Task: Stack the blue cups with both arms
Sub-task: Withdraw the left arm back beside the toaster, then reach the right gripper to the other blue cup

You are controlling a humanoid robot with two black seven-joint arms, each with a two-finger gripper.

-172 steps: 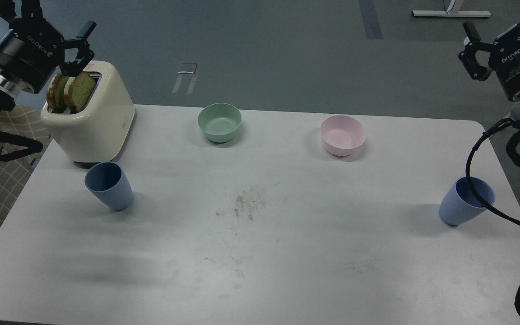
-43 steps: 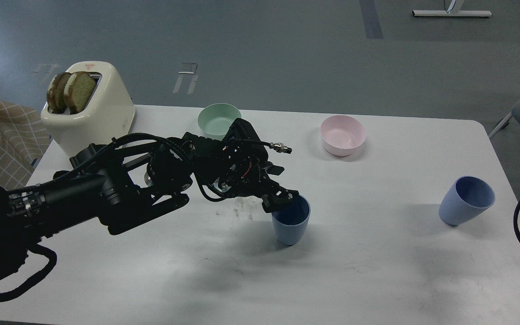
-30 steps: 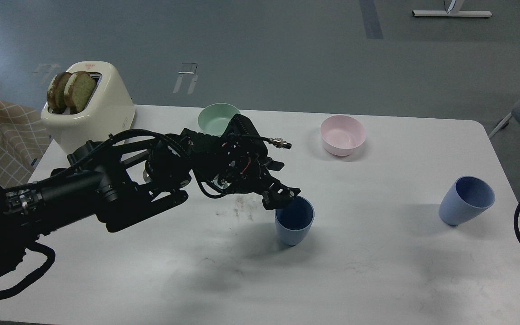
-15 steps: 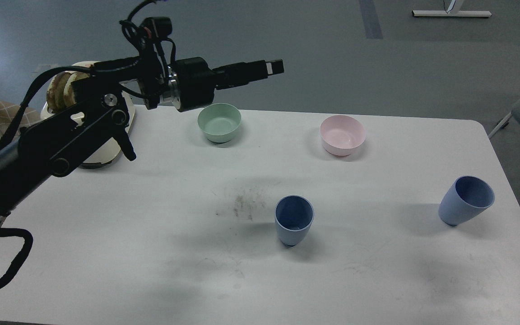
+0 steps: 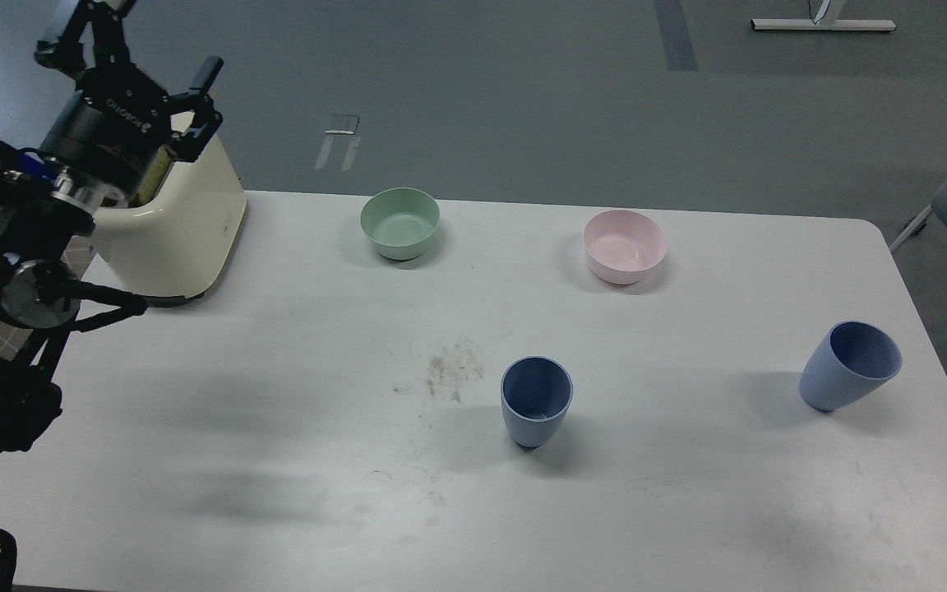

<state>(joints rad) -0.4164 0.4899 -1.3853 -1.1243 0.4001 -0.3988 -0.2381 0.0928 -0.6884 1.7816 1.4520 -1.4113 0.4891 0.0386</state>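
Stacking not yet done: one blue cup upright mid-table, second blue cup well apart at right, my left gripper raised, spread wide, empty; right gripper unseen.

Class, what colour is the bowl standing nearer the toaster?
Mint green: the bowl nearest the cream toaster, seen best in the head view.

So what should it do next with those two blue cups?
Probably bring the right arm, now out of view, to the matte dusty-blue tumbler near the table's right edge. The other blue tumbler already stands mid-table, upright and free, and the left gripper is raised, open and empty by the cream toaster.
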